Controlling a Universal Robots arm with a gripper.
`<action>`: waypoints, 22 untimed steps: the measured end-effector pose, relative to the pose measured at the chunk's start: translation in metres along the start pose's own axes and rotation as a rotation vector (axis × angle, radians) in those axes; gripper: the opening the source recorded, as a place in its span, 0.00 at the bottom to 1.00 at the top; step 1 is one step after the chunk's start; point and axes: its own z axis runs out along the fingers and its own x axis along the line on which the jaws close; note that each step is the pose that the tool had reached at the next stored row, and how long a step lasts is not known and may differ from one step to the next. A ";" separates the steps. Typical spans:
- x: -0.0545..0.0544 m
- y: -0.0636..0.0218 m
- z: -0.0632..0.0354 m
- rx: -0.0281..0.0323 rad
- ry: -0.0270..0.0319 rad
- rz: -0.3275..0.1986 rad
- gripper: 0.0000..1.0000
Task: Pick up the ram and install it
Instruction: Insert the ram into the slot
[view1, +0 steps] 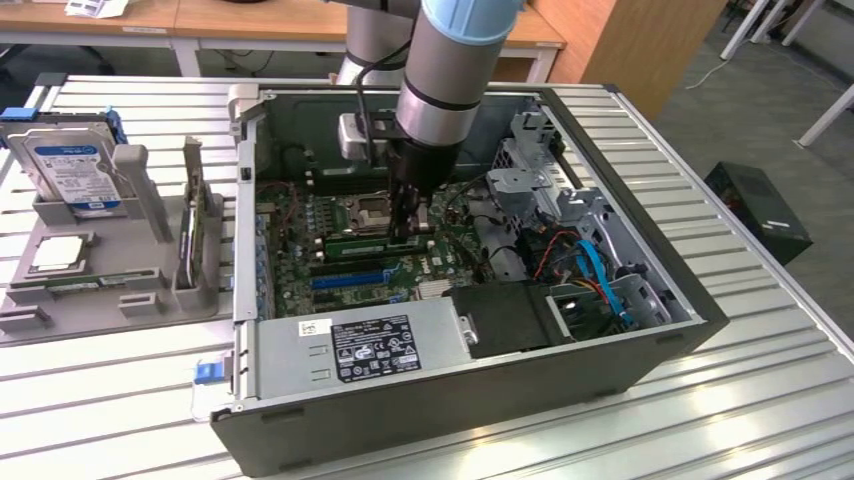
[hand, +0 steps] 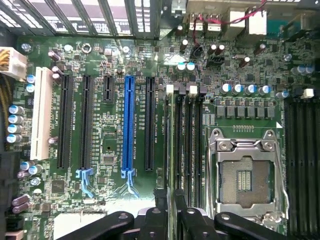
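The pincer (view1: 411, 232) (hand: 171, 210) is lowered into the open computer case (view1: 667, 300), directly over the ram (hand: 171, 145) (view1: 358, 240). Whether it is clamping the ram or has let go of it cannot be told.

The ram stands on edge in the motherboard (hand: 110, 70) memory slot bank. It is in the slot farthest from the empty processor socket (hand: 245, 175), on the side facing the blue expansion slot (hand: 129, 125).

The power supply (view1: 360, 345) lies along the case's near edge. On the table (view1: 747, 400), toward the exterior view's left, a grey tray (view1: 80, 300) carries a hard drive (view1: 74, 170).
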 end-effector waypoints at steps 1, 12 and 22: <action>0.000 0.0003 -0.0029 0.0000 0.0000 0.000 0.19; -0.001 0.0033 -0.0388 0.0000 0.0001 0.000 0.19; -0.003 0.0058 -0.0688 -0.0001 0.0001 0.000 0.19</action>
